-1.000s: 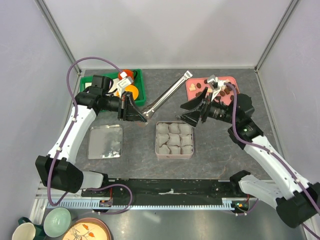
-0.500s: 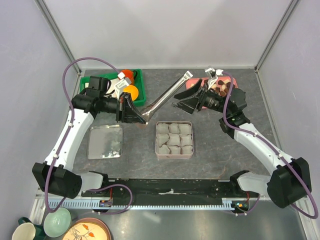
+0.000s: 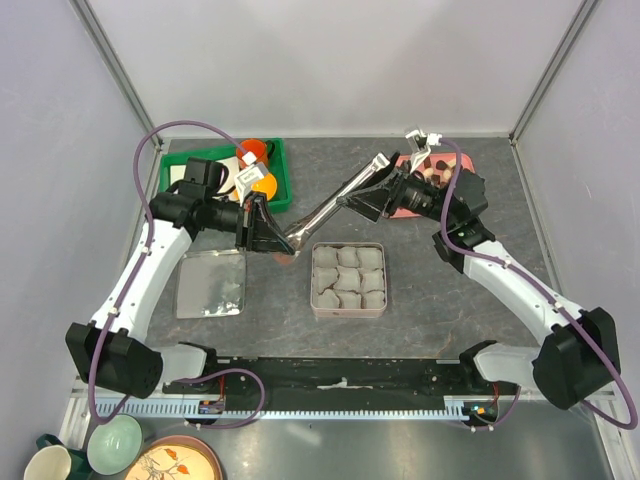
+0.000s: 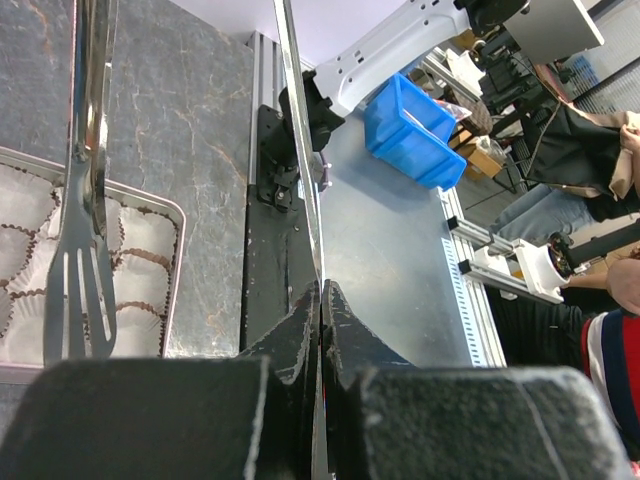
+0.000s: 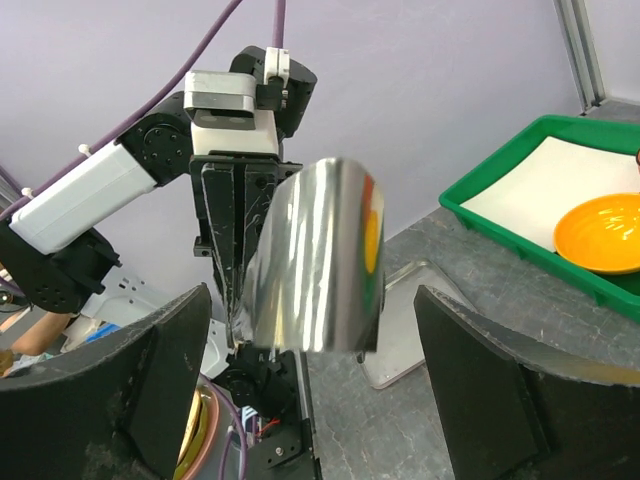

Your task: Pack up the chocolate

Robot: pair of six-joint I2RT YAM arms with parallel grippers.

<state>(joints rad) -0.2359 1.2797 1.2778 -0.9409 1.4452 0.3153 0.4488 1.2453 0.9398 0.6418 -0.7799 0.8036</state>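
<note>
Metal tongs lie slanted above the table from centre left to back right. My left gripper is shut on one thin arm of the tongs; the other arm's slotted tip hangs over the square tin of grey paper cups. My right gripper is open, its fingers on either side of the tongs' shiny looped end without touching it. The chocolate sits on a pink tray at the back right, mostly hidden behind my right wrist.
The tin's lid lies flat to the left of the tin. A green tray with orange bowls stands at the back left. Grey walls close the table's back and sides.
My right gripper has swung left and back from beside the pink tray to the tongs' looped end and now straddles it. My left gripper still holds the tongs and has shifted slightly.
</note>
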